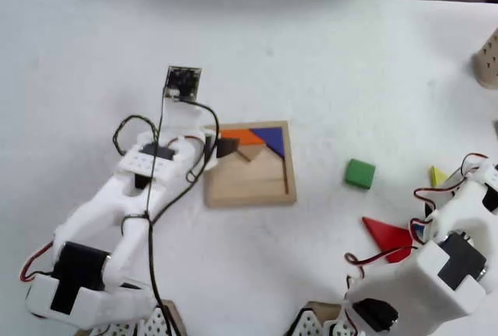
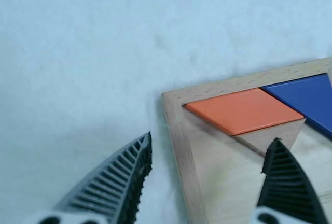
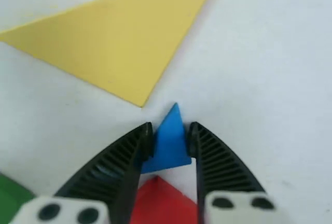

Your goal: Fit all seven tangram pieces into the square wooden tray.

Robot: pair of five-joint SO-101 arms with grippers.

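The square wooden tray (image 1: 250,188) lies mid-table and holds an orange parallelogram (image 1: 241,135) and a blue triangle (image 1: 270,140) along its far side. My left gripper (image 2: 207,177) hangs open over the tray's corner (image 2: 174,105), one finger outside the rim and one above the tray floor, next to the orange piece (image 2: 244,111). My right gripper (image 3: 170,130) is shut on a small blue triangle (image 3: 170,143) that rests on the table. A yellow triangle (image 3: 119,47) lies just beyond it and a red triangle (image 3: 155,203) just behind.
A green square (image 1: 359,173), the red triangle (image 1: 389,236) and the yellow piece (image 1: 438,175) lie loose on the white table to the right of the tray. A tan object (image 1: 488,60) stands at the right edge.
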